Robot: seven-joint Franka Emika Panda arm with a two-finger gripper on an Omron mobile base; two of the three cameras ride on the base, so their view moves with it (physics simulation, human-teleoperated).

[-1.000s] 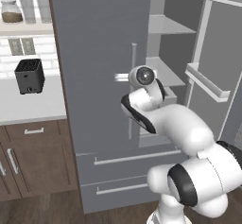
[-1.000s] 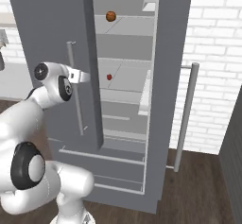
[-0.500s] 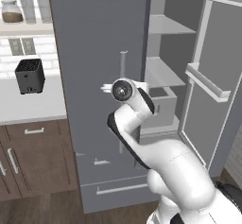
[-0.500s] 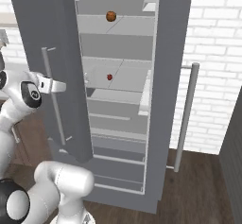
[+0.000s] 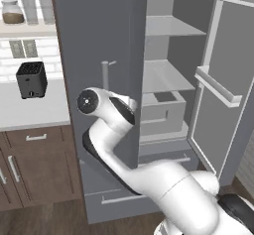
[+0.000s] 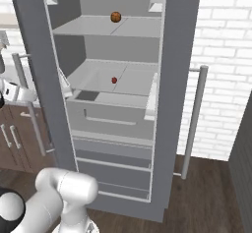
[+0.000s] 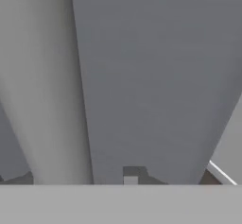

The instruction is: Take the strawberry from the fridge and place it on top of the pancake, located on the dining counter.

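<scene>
Right now the end effector [image 6: 17,93] sits at the far left of the right base view, hard against the long silver handle [image 6: 29,114] on the outer face of the left door [image 5: 94,30] of the fridge [image 6: 182,55]. In the hand view that handle is a pale upright bar very close to the camera, beside flat grey door. I cannot tell from the pictures whether the jaws stand apart or together, nor whether they touch the handle. Both doors are swung wide, so the pale shelves inside are in plain sight. The strawberry [image 6: 114,80] lies on the middle shelf [image 6: 93,74], near its centre and toward the front. It is a tiny dark-red dot, too small for its long axis to be read. From the end effector it lies to the right and farther in, at about the same height or a little higher. The open left door stands between the two, so I judge the coming move must carry the hand back off the handle and round the door's free edge. Only then can it reach right and inward over the shelf. The orange-brown ball [image 6: 115,16] rests one shelf higher, almost straight above the fruit and well apart from it. A pale drawer [image 6: 113,119] sits just below the strawberry's shelf, so I would approach level or from slightly above.
</scene>
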